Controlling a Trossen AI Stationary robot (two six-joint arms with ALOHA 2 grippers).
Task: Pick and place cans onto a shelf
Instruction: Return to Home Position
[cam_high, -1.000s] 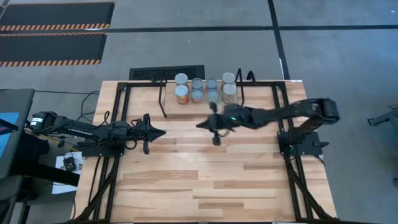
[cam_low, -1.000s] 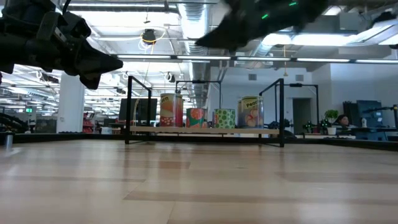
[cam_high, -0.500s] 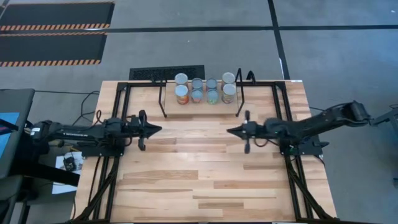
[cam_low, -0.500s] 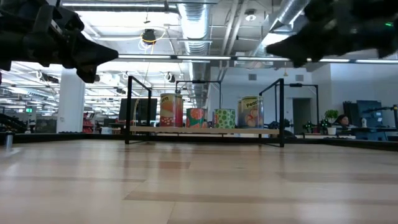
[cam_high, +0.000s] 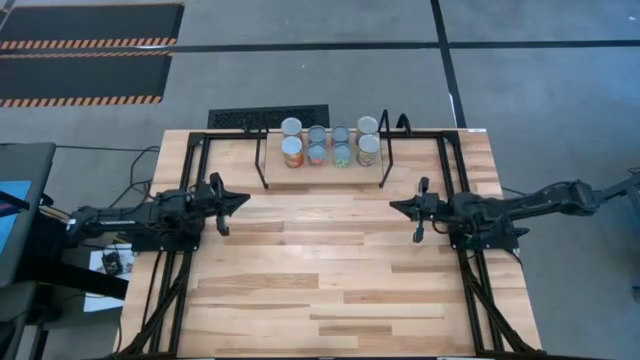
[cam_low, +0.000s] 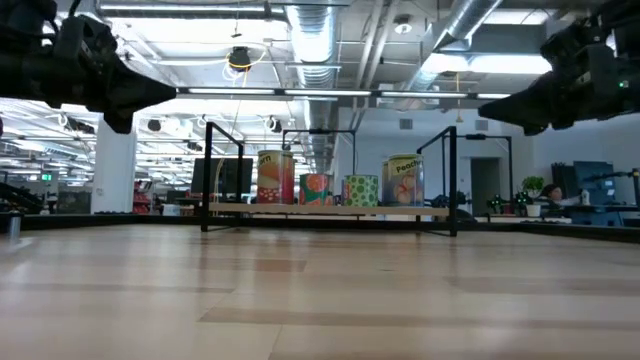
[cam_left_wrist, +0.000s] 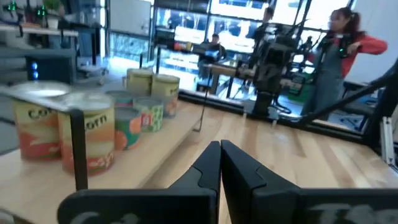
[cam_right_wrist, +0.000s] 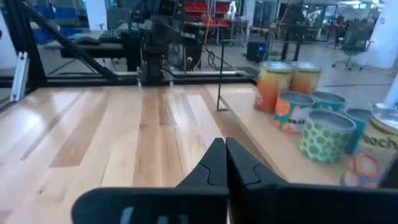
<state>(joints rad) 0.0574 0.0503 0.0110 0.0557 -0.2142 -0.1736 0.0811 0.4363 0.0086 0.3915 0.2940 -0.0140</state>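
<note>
In the high view, locate the left gripper (cam_high: 243, 200) at centre left over the table (cam_high: 320, 280), fingers pressed together on nothing; the low view cuts its arm off at the upper left corner. The cans (cam_high: 330, 143) stand in two rows of four on the shelf (cam_high: 320, 177) at upper centre, well apart from both grippers, and the low view shows you only the front row, the rear row being hidden behind it. The right gripper (cam_high: 393, 207) sits at centre right, fingers likewise closed and empty; its wrist view shows the nearest can only in part.
</note>
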